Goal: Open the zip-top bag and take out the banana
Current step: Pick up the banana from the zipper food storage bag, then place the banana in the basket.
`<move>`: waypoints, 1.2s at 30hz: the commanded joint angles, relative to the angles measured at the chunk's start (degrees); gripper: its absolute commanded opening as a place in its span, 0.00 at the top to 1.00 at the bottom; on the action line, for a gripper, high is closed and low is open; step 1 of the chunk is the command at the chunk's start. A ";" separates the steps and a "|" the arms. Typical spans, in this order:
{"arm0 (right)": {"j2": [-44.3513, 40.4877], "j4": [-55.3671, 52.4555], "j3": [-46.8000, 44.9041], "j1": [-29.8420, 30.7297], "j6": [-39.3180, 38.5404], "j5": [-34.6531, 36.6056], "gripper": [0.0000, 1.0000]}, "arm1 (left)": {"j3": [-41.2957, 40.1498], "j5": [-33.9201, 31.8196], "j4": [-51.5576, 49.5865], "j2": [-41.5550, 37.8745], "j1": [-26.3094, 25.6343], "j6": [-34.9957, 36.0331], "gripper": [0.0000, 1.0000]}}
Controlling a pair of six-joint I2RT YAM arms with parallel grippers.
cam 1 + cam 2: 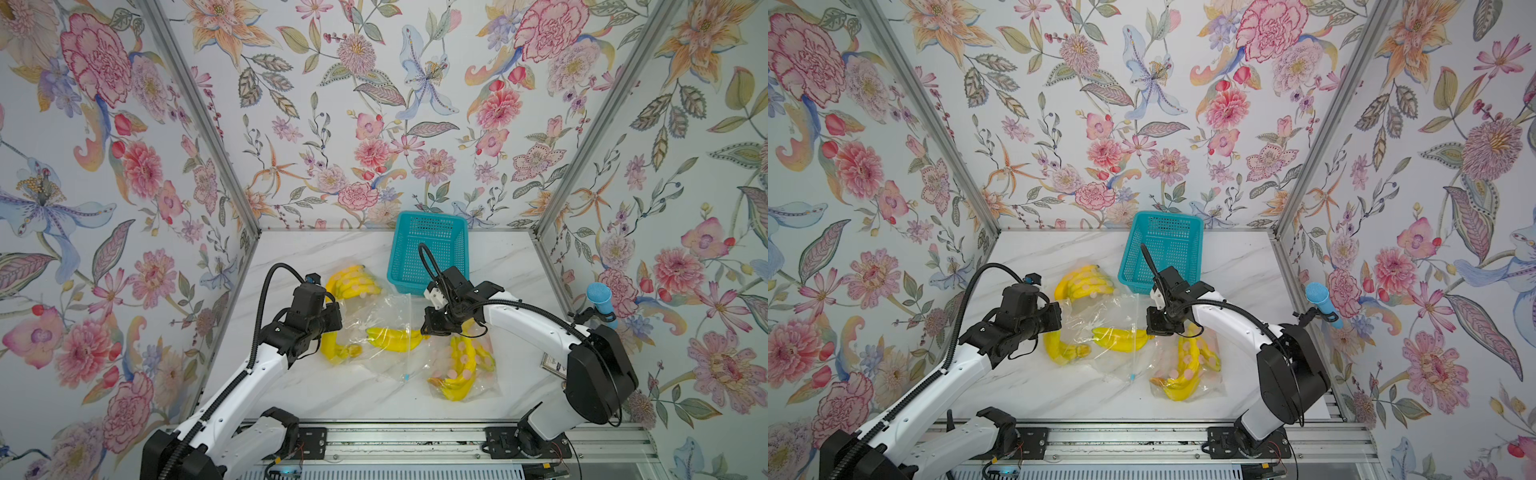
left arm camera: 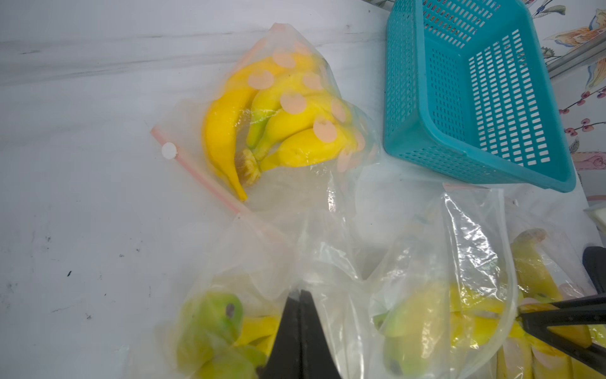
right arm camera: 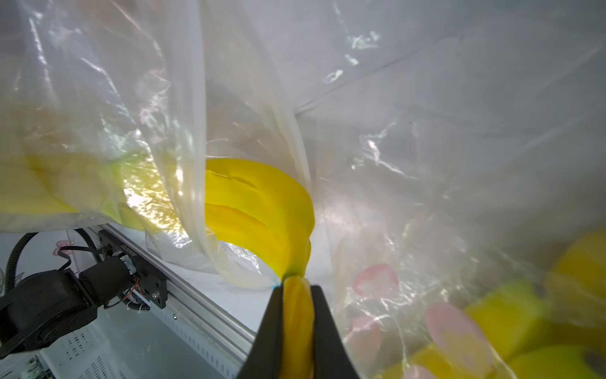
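A clear zip-top bag [image 1: 388,309] [image 1: 1115,309] lies crumpled mid-table in both top views. A yellow banana bunch [image 1: 390,338] [image 1: 1121,337] [image 3: 259,203] pokes out of its open mouth, past the zip rim [image 3: 196,164]. My right gripper [image 3: 296,284] [image 1: 424,330] is shut on the banana's stem, just outside the mouth. At the bag's left side my left gripper [image 2: 300,291] [image 1: 337,322] is shut on a fold of the clear plastic [image 2: 344,262]. More yellow-green bananas [image 2: 210,321] show through the film beside the left jaws.
A teal mesh basket [image 1: 430,249] [image 2: 475,98] stands at the back. A pink-dotted bag of bananas [image 1: 353,282] [image 2: 282,111] lies behind the left gripper. Another dotted bag [image 1: 461,370] lies under the right arm. A blue microphone [image 1: 600,301] sticks out from the right wall.
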 commanded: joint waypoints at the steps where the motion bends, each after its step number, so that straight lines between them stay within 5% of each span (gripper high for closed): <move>1: -3.52 -8.58 0.36 -3.79 -5.64 7.04 0.92 | 1.04 -1.55 -4.35 1.30 0.45 2.18 1.00; 12: -8.41 -14.57 15.16 -19.26 -10.16 4.59 0.92 | 1.40 -0.45 -3.37 2.25 0.61 1.48 1.00; 28: 29.16 -6.71 42.30 -20.97 -8.94 -1.44 0.88 | 0.53 3.71 -2.19 0.36 2.19 -0.19 0.99; 36: 33.91 -7.00 45.60 -20.13 -8.98 -0.28 0.54 | 0.45 5.01 -3.03 -1.00 3.85 0.07 0.99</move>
